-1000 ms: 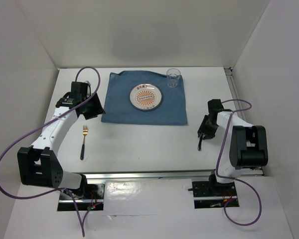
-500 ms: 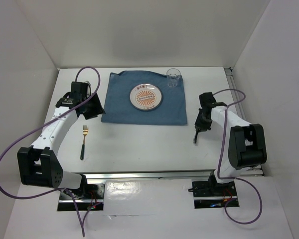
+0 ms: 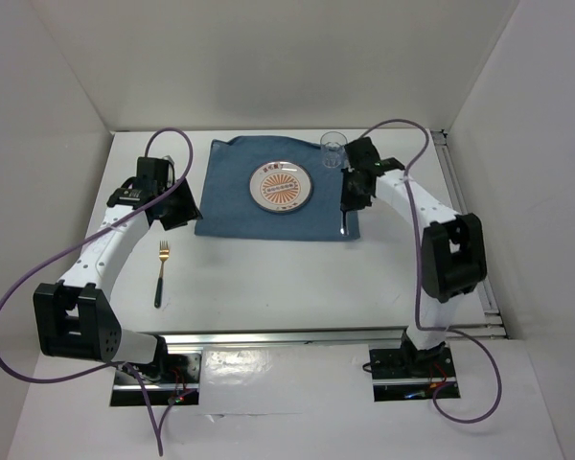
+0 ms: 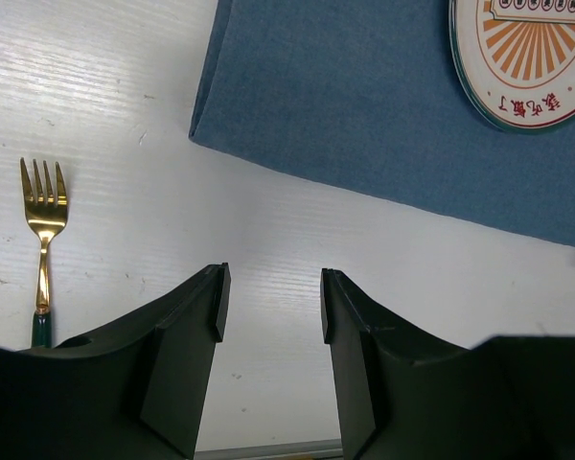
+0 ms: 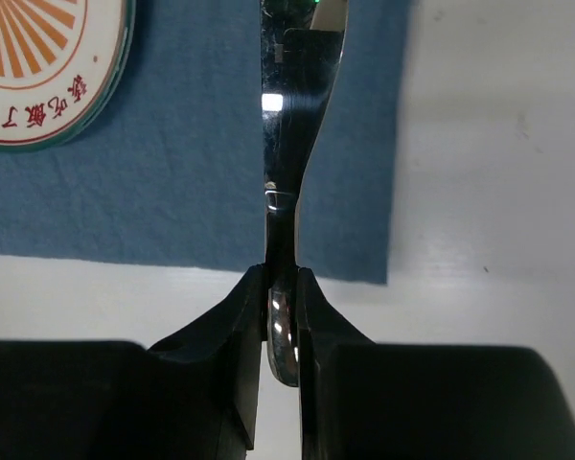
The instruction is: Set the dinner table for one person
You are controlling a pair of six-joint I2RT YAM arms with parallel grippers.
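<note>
Right wrist view: right gripper (image 5: 280,278) pinches a steel utensil (image 5: 292,125) right of the plate (image 5: 38,67), likely its setting side; left gripper (image 4: 273,297) gapes empty, left of the plate.

End effector (image 5: 281,280) pinches steel utensil (image 5: 293,115) over blue cloth (image 5: 172,182).

My right gripper (image 5: 282,287): matt black plastic, smooth. Utensil (image 5: 286,144) clamped in it: polished metal, mirror-bright. Cloth (image 5: 192,192): blue fabric, matt, fine weave. Plate (image 5: 48,77): glossy, probably ceramic, orange print. Fork (image 4: 42,225): shiny gold-toned metal, dark handle end. Dinner table (image 4: 268,249): white, matt, faint ridged grain. Glass (image 3: 333,149): clear.
</note>
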